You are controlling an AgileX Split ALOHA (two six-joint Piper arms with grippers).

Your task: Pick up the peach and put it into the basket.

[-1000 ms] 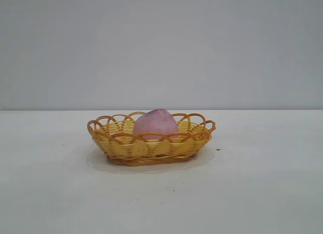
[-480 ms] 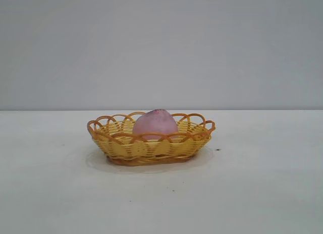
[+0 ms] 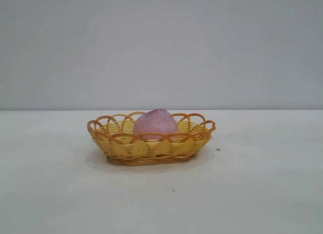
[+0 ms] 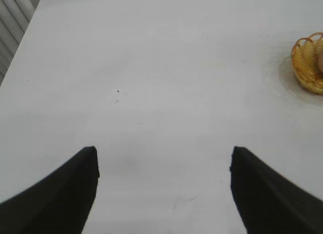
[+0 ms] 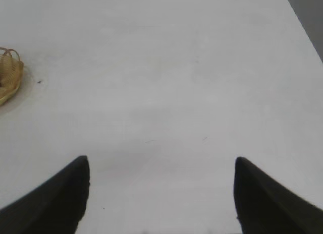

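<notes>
- The peach point(image 3: 155, 124) sits inside the basket point(image 3: 151, 148). It is in the middle of the basket, and its pointed top sticks up over the looped rim.
- The basket stands flat on the white table point(image 3: 262, 193). It is near the middle of the tabletop, well away from the front edge.
- A small dark speck point(image 3: 218, 150) lies on the table just beside the basket's right end.
- No arm shows in the view from outside.
- The left gripper point(image 4: 164, 158) hangs over a bare part of the table, well apart from the basket. Its two dark fingers point(image 4: 60, 198) are spread wide and hold nothing.
- In that view only a bit of the basket point(image 4: 308, 62) shows, far off at the side.
- The right gripper point(image 5: 161, 166) hangs over another bare part of the table, also well apart from the basket. Its two dark fingers point(image 5: 272, 203) are spread wide too, with only white table between them.
- There, too, just the end of the basket point(image 5: 9, 75) peeks in.
</notes>
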